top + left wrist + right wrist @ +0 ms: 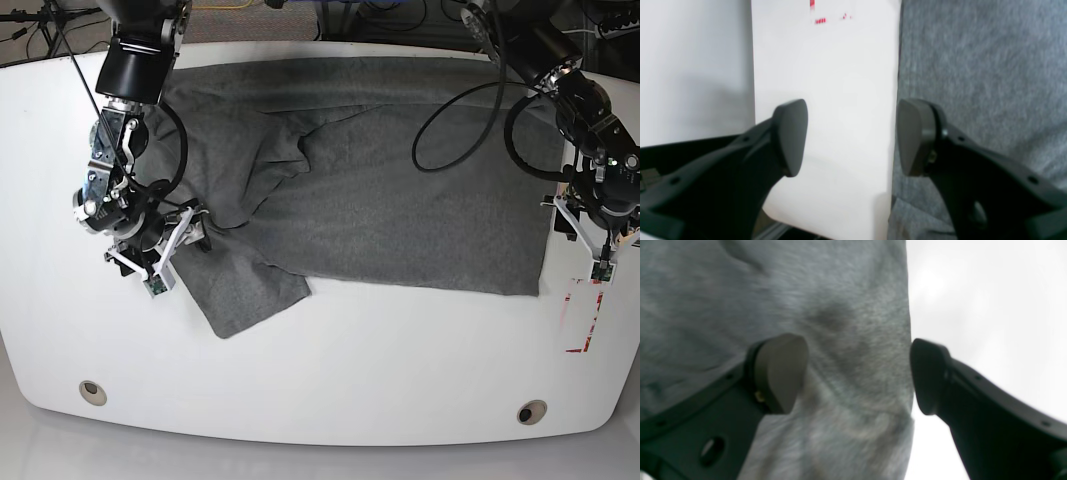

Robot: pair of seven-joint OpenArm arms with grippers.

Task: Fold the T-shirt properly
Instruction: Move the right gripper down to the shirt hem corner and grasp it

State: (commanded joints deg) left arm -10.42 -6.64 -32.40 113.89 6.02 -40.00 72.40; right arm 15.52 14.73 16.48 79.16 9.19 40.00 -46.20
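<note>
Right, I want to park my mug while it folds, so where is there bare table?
The base view shows a bare strip of table along the bottom, between the T-shirt and the two round holes, and another patch left of the short sleeve. Under both arms and along the top, where the T-shirt spreads, it's crowded.

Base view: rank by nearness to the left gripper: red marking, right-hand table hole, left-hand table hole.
From the left gripper:
1. Red marking, just below it
2. Right-hand hole, near edge
3. Left-hand hole, far side
</note>
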